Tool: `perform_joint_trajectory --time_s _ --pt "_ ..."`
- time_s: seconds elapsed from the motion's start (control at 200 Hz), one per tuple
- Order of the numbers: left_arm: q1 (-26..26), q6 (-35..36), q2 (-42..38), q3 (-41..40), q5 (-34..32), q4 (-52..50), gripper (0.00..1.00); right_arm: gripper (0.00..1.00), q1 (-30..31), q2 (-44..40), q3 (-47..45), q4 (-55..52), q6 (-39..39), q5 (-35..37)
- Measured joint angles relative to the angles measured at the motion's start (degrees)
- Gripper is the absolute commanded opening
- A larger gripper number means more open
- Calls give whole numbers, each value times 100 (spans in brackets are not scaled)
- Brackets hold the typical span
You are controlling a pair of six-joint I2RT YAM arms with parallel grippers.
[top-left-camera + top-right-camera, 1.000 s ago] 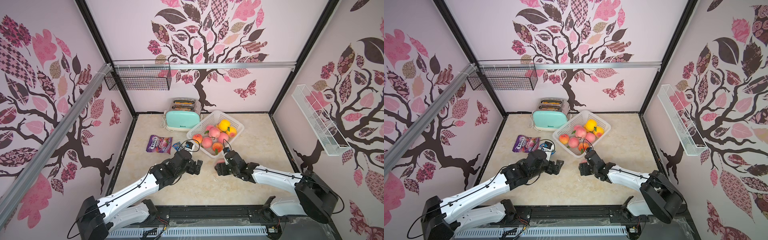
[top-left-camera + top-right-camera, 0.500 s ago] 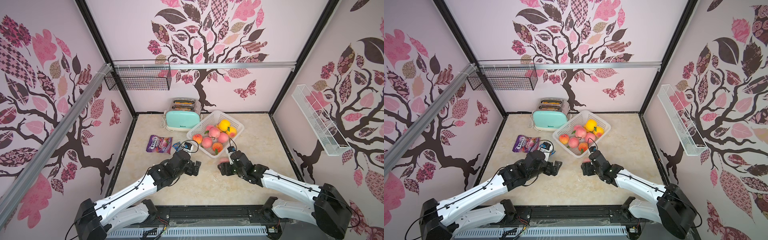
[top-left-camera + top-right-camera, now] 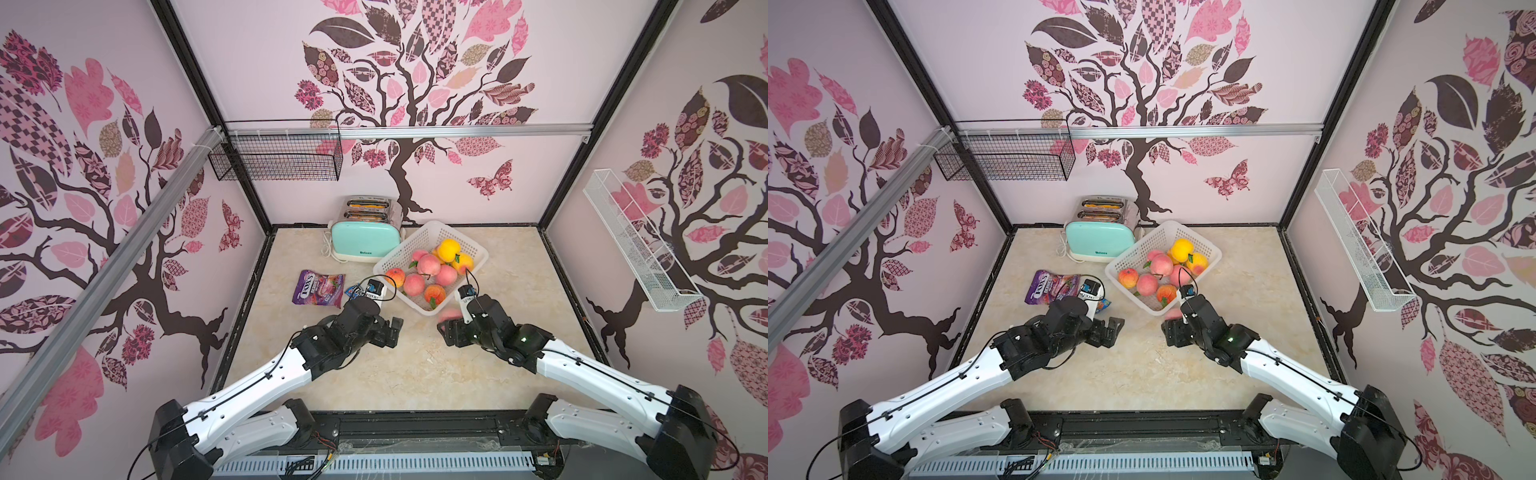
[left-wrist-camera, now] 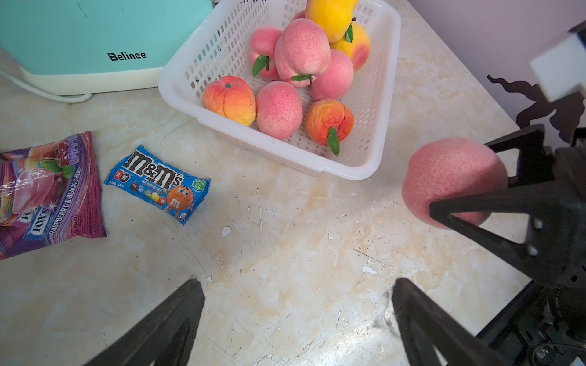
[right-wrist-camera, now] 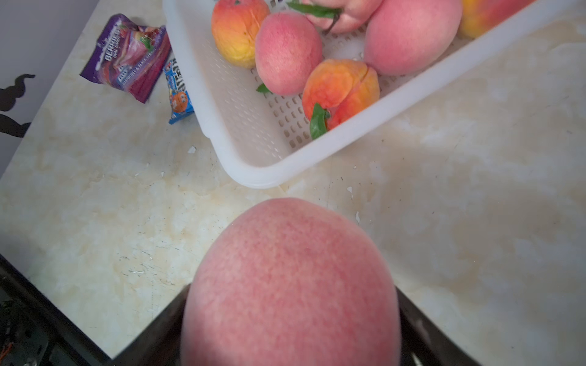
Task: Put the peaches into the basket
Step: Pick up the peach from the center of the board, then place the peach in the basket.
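While my right jaws clamp the pink peach (image 4: 450,177) near the basket (image 4: 285,155) & left jaws gape empty, I'm mid-carry; nxt: lift over the rim, then let go

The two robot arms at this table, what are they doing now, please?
The right hand holds a pink peach close to the white basket, but not yet over it. Several other peaches already lie in the basket. The left hand is open and empty above the table.
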Motion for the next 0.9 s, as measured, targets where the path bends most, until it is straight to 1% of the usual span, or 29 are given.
perform_joint_trajectory --time_s 0.205,0.54,0.9 --pt "0 74 4 111 -20 -11 97 79 0 229 577 -59 -245 -2" --pt "52 262 306 404 -57 39 97 80 0 1283 1370 59 -629 -9" --pt "693 426 555 420 293 315 97 81 -46 2240 1958 310 -885 -74"
